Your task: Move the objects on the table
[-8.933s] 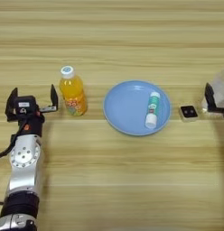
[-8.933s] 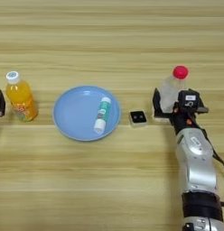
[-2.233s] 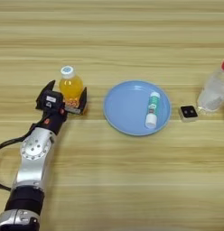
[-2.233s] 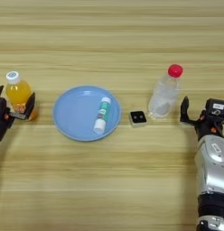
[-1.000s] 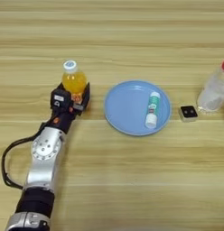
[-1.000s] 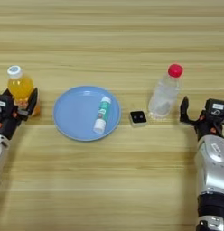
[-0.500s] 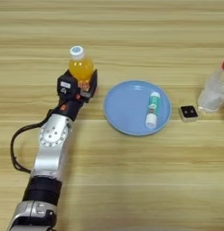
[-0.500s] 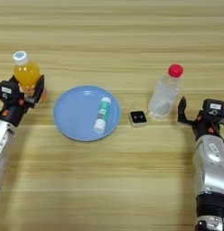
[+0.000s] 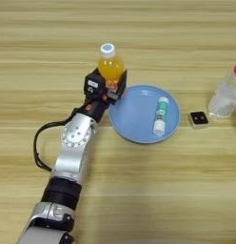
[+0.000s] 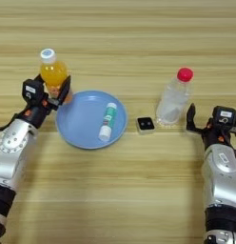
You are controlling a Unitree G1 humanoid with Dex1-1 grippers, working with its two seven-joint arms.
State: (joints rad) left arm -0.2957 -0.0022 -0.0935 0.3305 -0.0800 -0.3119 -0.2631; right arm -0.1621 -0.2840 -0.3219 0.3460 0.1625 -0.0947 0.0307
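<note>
- Left gripper point(image 9: 109, 86) is clamped on the orange juice bottle point(image 9: 110, 67), held beside the blue plate point(image 9: 139, 133); a low carry risks clipping the rim.
- Right gripper point(image 10: 205, 121), fingers spread and empty, sits near the clear plastic bottle point(image 10: 174, 97); a stray swing could topple it.

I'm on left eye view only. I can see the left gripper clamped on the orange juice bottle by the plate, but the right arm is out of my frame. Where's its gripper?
Observer: The right gripper is low over the table, just right of the clear bottle.
Operator: Holding it?
Observer: No. Its jaws stand open, with a gap between the nearer one and the bottle.
Operator: Bottle top is cut off for me. Capped?
Observer: Yes, the red cap is on and the bottle stands upright.
</note>
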